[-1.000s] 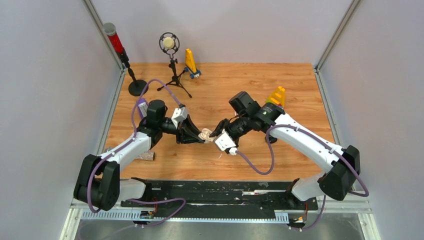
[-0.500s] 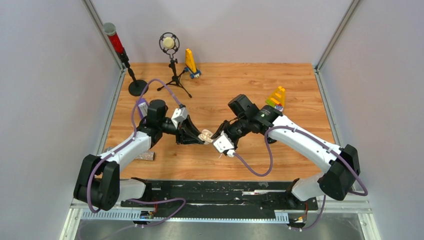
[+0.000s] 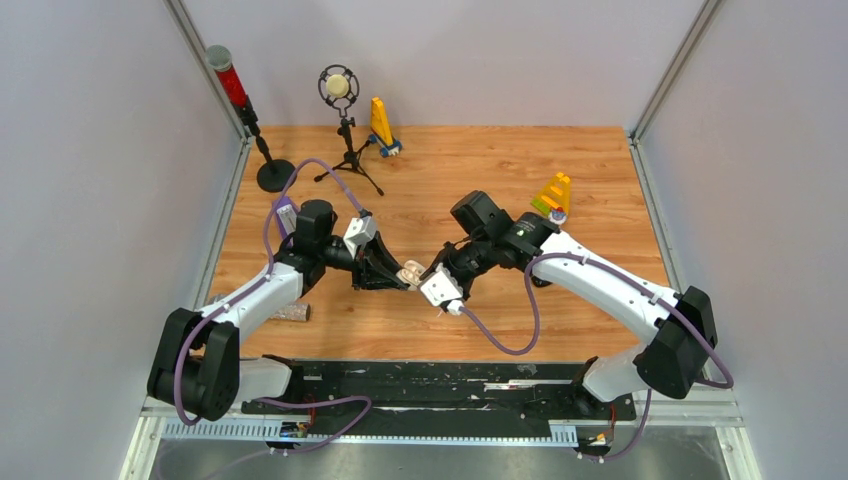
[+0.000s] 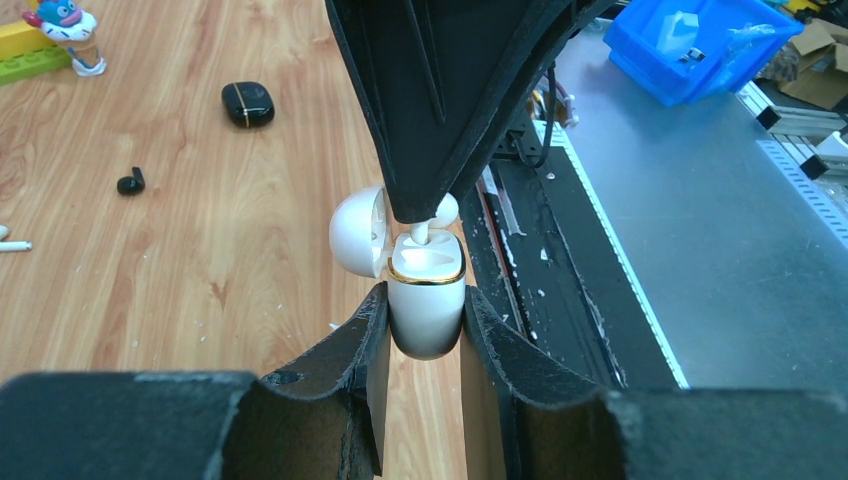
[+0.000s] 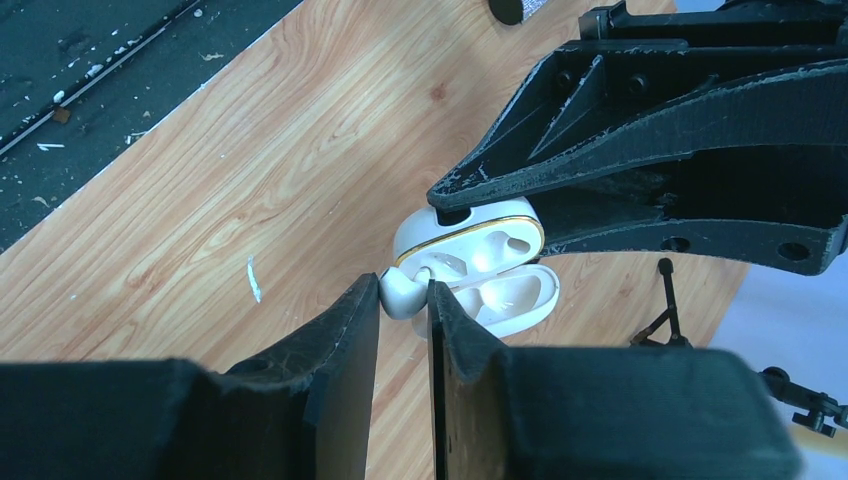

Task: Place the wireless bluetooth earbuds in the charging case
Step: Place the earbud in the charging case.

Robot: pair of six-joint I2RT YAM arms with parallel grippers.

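Right gripper (image 5: 403, 296) pinches a white earbud (image 4: 421, 231) between its fingertips, the stem set into the open white charging case (image 5: 470, 243), whose lid (image 5: 510, 298) is swung back. Left gripper (image 4: 425, 305) clamps that case's body from both sides over the wooden table (image 3: 500, 170). Seen from the left wrist, a black earbud (image 4: 130, 183) lies at ten o'clock from the held case, and a closed black charging case (image 4: 247, 103) lies between ten and eleven.

Item count
Charging cases: 2 – white case (image 4: 427, 305), black case (image 4: 247, 104). Earbuds: 3 – white earbud (image 5: 400, 293), second white earbud (image 4: 14, 245), black earbud (image 4: 130, 183).
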